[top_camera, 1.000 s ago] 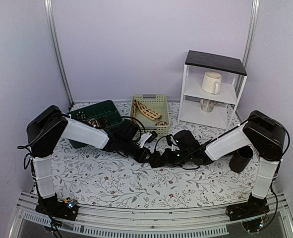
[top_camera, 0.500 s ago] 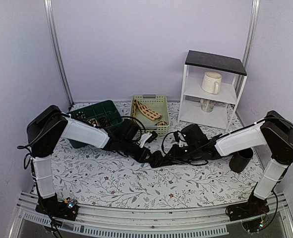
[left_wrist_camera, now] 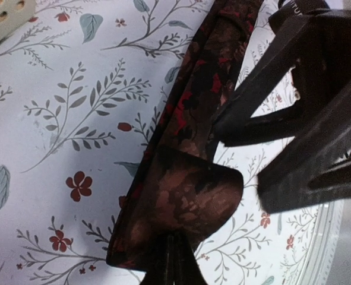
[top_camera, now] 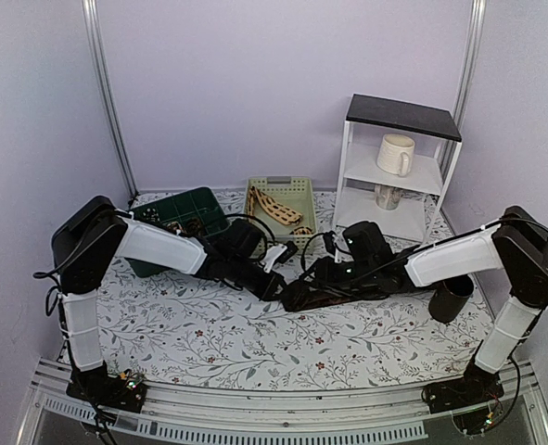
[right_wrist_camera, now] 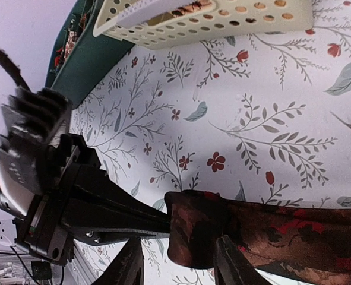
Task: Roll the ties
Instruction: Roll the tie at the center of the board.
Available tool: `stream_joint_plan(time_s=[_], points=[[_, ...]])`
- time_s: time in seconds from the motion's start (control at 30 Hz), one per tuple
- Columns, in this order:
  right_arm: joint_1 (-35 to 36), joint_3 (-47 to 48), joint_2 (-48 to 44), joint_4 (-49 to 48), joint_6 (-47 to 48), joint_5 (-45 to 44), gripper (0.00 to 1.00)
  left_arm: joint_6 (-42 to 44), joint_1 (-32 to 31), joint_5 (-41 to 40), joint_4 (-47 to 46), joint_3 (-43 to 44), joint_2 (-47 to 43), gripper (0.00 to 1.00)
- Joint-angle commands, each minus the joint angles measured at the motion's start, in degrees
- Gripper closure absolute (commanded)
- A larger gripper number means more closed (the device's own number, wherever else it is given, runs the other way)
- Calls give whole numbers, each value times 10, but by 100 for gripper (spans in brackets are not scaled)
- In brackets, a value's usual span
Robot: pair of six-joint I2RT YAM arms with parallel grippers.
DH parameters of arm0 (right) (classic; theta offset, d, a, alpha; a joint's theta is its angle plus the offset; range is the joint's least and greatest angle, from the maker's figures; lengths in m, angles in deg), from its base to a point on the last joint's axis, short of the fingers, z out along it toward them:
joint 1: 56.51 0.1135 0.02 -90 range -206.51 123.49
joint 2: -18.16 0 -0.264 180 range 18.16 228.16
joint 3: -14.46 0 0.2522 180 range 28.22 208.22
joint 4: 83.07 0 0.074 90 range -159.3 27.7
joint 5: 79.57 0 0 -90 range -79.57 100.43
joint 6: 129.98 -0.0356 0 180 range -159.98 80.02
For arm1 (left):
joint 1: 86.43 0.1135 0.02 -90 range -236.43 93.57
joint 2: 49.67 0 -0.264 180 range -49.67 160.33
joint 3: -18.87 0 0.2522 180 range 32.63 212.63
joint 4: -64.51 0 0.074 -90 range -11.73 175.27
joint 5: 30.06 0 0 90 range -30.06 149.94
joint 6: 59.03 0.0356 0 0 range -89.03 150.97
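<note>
We see both arms stretched low and inward, meeting in front of the beige basket (top_camera: 303,199). The left gripper (left_wrist_camera: 172,255) is clamped on the folded end of the dark tie (right_wrist_camera: 264,234). The right gripper (right_wrist_camera: 178,267) has its jaws apart, straddling that same fold. The tablecloth (top_camera: 209,334) is white with a leaf-and-flower print, and plain lilac walls stand behind the basket. The tie lies flat on the cloth in front of the basket. Its long axis runs roughly along the basket's front edge, folded end toward the left arm.
</note>
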Motion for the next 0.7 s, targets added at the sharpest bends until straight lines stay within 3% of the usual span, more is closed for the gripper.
stream_joint_plan(time_s=[0.0, 0.23, 0.53, 0.6, 0.67], points=[[-2, 29, 46, -18, 6, 31, 58, 0, -7, 9, 0, 16, 12, 99], [-2, 20, 69, -17, -6, 30, 63, -5, -8, 6, -2, 5, 5, 91], [0, -47, 62, -104, -36, 39, 68, 6, -10, -18, -52, -48, -53, 56], [0, -60, 64, -129, -38, 43, 69, 19, -10, -31, -56, -54, -63, 45], [0, -68, 66, -144, -41, 43, 70, 35, -11, -36, -63, -59, -69, 42]])
